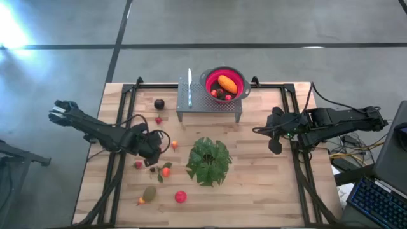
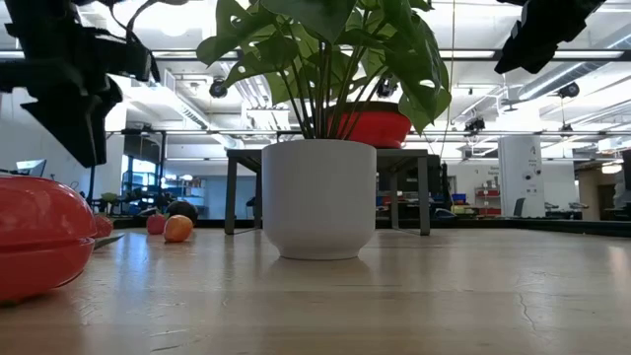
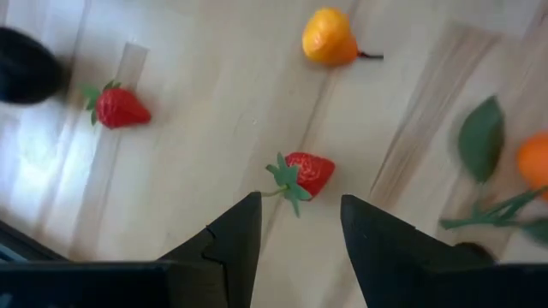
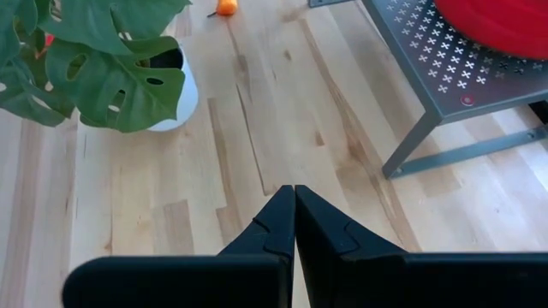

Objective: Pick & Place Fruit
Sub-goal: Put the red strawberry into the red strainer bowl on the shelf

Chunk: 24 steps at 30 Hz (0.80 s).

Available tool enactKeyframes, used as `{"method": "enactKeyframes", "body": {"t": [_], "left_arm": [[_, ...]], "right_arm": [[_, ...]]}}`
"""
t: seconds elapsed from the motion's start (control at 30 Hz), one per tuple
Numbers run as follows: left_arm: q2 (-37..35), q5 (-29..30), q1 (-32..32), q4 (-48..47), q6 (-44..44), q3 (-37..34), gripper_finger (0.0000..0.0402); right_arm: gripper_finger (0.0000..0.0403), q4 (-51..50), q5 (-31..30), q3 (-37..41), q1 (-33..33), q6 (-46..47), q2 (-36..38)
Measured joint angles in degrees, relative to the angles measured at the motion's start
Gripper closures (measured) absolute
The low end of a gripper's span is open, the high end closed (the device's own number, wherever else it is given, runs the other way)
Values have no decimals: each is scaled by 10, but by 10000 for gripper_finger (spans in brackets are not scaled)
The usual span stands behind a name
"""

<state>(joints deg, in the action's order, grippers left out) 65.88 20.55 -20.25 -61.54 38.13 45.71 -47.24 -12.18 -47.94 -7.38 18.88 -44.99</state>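
**Left pincer lines up over a strawberry**

High view: the left pincer (image 1: 150,147) hangs over the scattered fruit (image 1: 166,170) on the wooden surface (image 1: 267,191), beside the potted plant (image 1: 208,160). More fruit already lies in the red bowl (image 1: 224,83), which sits on a metal stand (image 1: 210,102), so that looks like the drop-off. The right pincer (image 1: 275,147) waits near the surface's right side, well apart from any fruit.

Low view: the plant's white pot fills the middle; an orange piece (image 2: 178,228) rests far back on the surface.

Left wrist view: the fingers (image 3: 235,239) stand released, empty, straddling the line to a strawberry (image 3: 306,173) just ahead, probably the next pick. Another strawberry (image 3: 120,107) and an orange fruit (image 3: 329,38) lie farther off.

Right wrist view: the right pincer's fingers (image 4: 278,224) are clenched together on nothing
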Motion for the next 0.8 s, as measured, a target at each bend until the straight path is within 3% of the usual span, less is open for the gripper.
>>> {"method": "enactKeyframes", "body": {"t": [0.53, 0.63, 0.8], "left_arm": [[60, -19, 0, 22, -30, 0, 235], [64, -10, 4, 35, 37, 0, 235], [59, -17, 15, 33, 231, 0, 235]], "right_arm": [[394, 11, -13, 42, 0, -25, 42], [394, 14, -14, 48, 0, -25, 45], [394, 14, -13, 51, 0, -23, 44]]}}
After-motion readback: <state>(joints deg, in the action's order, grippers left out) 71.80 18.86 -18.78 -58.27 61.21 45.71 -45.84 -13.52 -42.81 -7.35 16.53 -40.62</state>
